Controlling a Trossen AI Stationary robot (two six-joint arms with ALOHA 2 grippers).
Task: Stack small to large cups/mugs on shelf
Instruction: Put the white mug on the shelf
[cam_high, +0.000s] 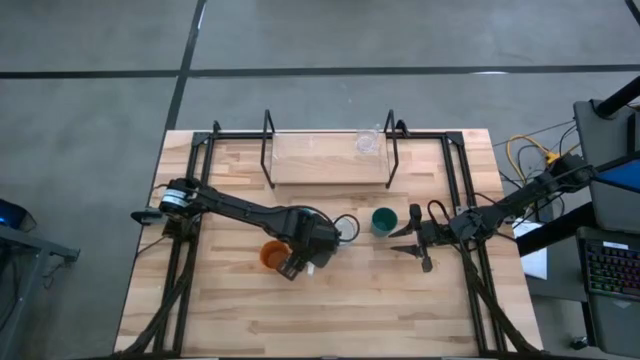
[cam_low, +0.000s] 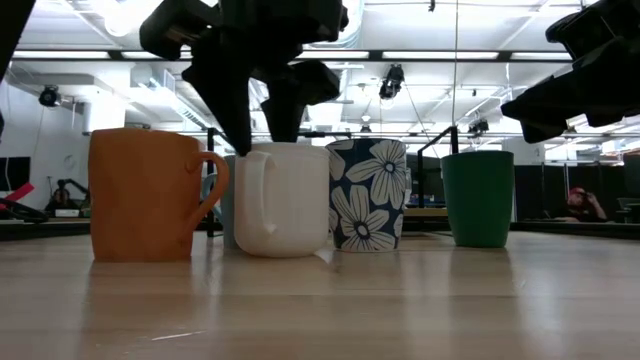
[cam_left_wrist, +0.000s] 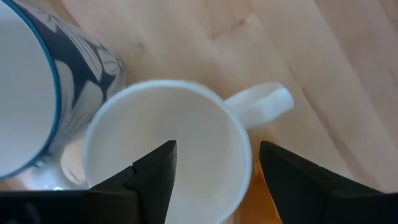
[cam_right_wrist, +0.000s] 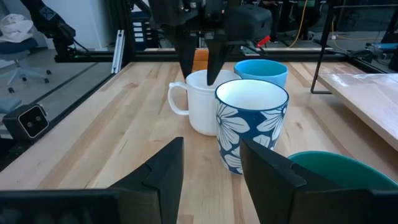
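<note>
My left gripper (cam_left_wrist: 214, 180) spread over white mug (cam_left_wrist: 168, 155) mid-table, one finger inside rim, one outside. Ceramic: stiff, slick, chips easily; I'd pinch wall, not handle. Right gripper (cam_right_wrist: 211, 168) partly open, idle beside green cup (cam_high: 383, 220). I count five on table: orange (cam_low: 145, 195), white, flowered (cam_low: 368, 195), blue (cam_right_wrist: 261, 70), green. Clear plastic wrap on shelf (cam_high: 320, 160).

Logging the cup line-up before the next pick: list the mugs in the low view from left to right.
Orange ceramic mug with handle → plain white ceramic mug → navy mug with white flower print → dark green handleless cup. A light blue cup hides behind the white one, so it is left out.
</note>
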